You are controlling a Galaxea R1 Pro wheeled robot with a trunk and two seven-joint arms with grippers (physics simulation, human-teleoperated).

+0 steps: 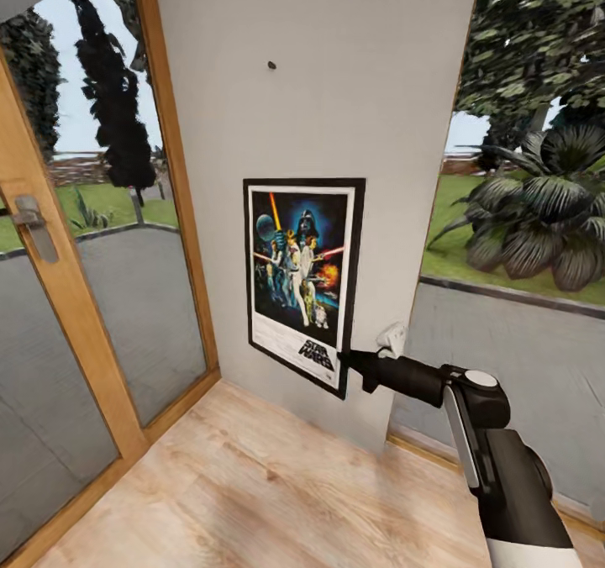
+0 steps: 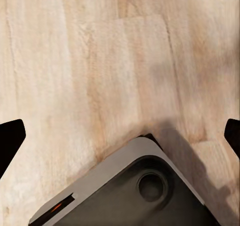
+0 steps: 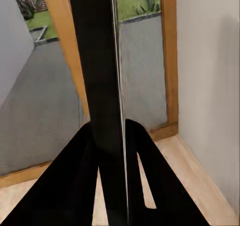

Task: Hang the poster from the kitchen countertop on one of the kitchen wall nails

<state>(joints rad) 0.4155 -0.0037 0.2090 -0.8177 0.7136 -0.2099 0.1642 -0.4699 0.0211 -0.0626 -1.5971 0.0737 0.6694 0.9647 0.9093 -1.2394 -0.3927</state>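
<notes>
The Star Wars poster [image 1: 302, 278] hangs upright in front of the pale grey wall panel [image 1: 336, 89], held by its lower right corner. My right gripper [image 1: 346, 360] is shut on that corner, its arm reaching in from the lower right. A wall nail [image 1: 271, 65] shows as a small dark dot high on the panel, well above the poster's top edge. In the right wrist view the poster [image 3: 100, 85] appears edge-on as a dark vertical slab between the two black fingers [image 3: 142, 156]. The left wrist view looks down at the wooden floor [image 2: 75, 60], with dark fingertips [image 2: 10, 136] far apart at both sides.
A glass door with a wooden frame [image 1: 76, 299] and a metal handle [image 1: 34, 223] stands to the left of the panel. Another window [image 1: 521, 215] with garden plants lies to the right. The robot's grey base [image 2: 135, 191] shows over the floor planks [image 1: 252, 484].
</notes>
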